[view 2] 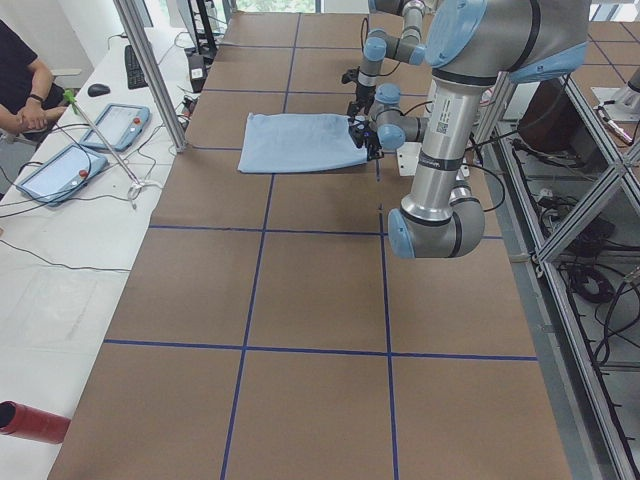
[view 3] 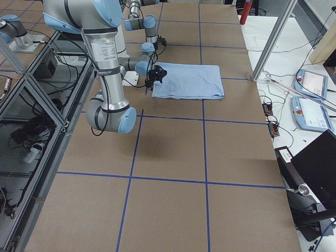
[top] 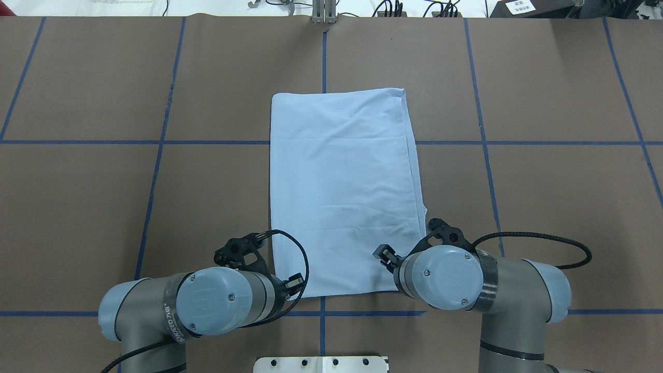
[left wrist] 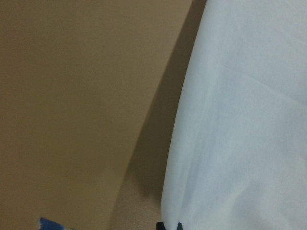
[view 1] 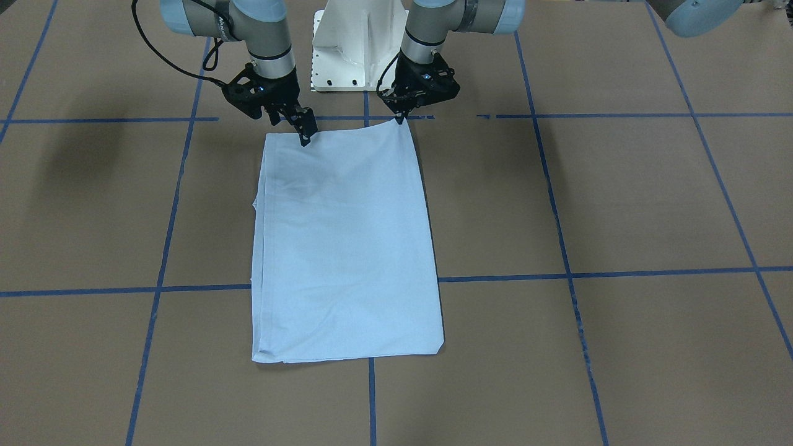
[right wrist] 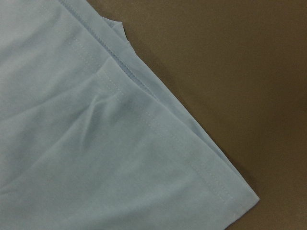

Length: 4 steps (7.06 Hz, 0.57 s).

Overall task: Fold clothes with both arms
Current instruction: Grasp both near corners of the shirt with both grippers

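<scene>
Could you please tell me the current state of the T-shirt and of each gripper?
T-shirt: folded into a long rectangle, lying flat on the table.
Left gripper: shut on the T-shirt's near corner, lifting it slightly.
Right gripper: tips down at the other near corner; open.

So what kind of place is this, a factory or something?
More likely a robotics lab or test bay than a factory. Two robot arms work over one T-shirt on a table covered in brown paper with a blue tape grid, and a person sits at a side bench with tablets and loose cables.
</scene>
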Available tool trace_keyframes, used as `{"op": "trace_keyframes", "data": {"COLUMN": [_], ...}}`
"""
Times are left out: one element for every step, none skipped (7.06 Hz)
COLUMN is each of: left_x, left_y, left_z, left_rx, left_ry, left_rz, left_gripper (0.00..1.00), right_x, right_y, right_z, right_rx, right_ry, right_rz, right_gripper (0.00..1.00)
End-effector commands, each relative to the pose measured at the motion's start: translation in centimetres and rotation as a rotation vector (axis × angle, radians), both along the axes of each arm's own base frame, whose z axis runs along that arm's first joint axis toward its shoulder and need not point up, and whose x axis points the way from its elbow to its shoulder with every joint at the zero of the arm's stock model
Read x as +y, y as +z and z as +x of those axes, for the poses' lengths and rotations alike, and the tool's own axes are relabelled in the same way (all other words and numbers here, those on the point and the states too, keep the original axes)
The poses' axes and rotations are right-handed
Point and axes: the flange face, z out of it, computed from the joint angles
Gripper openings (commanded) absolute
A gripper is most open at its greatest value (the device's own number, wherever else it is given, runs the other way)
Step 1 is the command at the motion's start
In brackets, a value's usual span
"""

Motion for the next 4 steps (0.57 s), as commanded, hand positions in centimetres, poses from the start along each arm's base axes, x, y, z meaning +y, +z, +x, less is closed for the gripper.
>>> {"op": "trace_keyframes", "data": {"left_x": [0.1, 0.1, 0.2, 0.2], "left_y": [0.0, 0.0, 0.0, 0.0], "left_z": [0.1, 0.1, 0.1, 0.1], "left_rx": [0.001, 0.001, 0.001, 0.001], "left_ry": [0.003, 0.003, 0.004, 0.004], "left_rz": [0.0, 0.0, 0.0, 0.0], "left_gripper": [0.0, 0.0, 0.0, 0.0], "right_x": [-0.3, -0.1, -0.2, -0.3], "right_y": [0.8, 1.5, 2.4, 2.2], "right_z": [-1.1, -1.5, -2.0, -1.9], "right_rx": [0.023, 0.037, 0.056, 0.052], "right_ry": [-0.003, -0.008, -0.009, -0.01], "right_rz": [0.0, -0.005, -0.011, -0.01], "right_gripper": [1.0, 1.0, 1.0, 1.0]}}
